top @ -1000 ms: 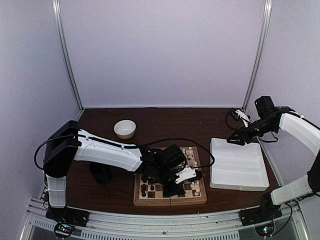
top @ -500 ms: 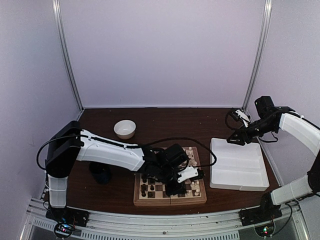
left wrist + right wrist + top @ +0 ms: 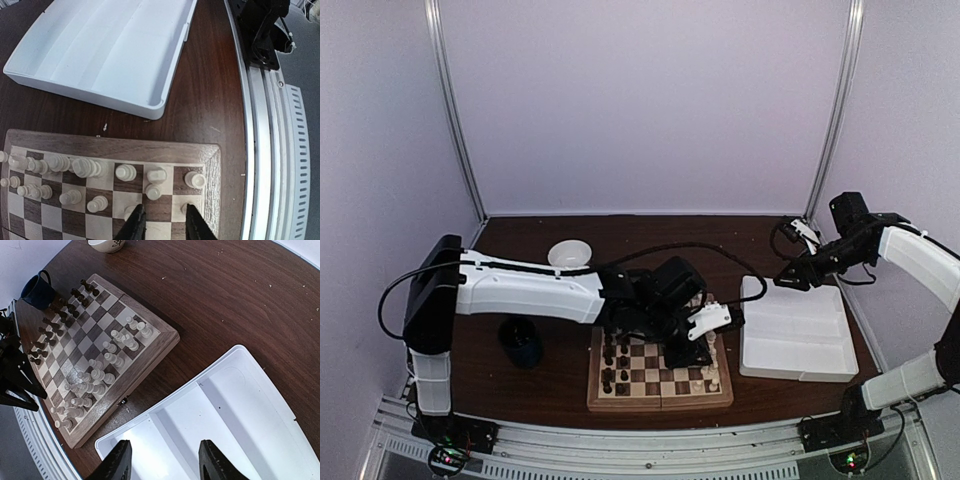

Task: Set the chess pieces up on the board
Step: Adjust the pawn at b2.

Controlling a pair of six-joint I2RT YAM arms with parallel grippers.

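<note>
- The left end effector (image 3: pixel 162 226) has just gone from shut to slightly parted and grips nothing; I reckon it has just let a piece go.
- Directly beneath it is the square checkered wooden board (image 3: pixel 150 148). Pale cream turned chessmen (image 3: pixel 125 173) stand just ahead of its tips, and the dark brown chessmen (image 3: pixel 610 352) are behind it.
- The right end effector (image 3: pixel 165 460), spread wide and empty, hangs over the white three-compartment tray (image 3: pixel 170 393), which looks empty.

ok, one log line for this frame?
left end effector: open, empty, low over board by cream pieces | right end effector: open, empty, above white tray
</note>
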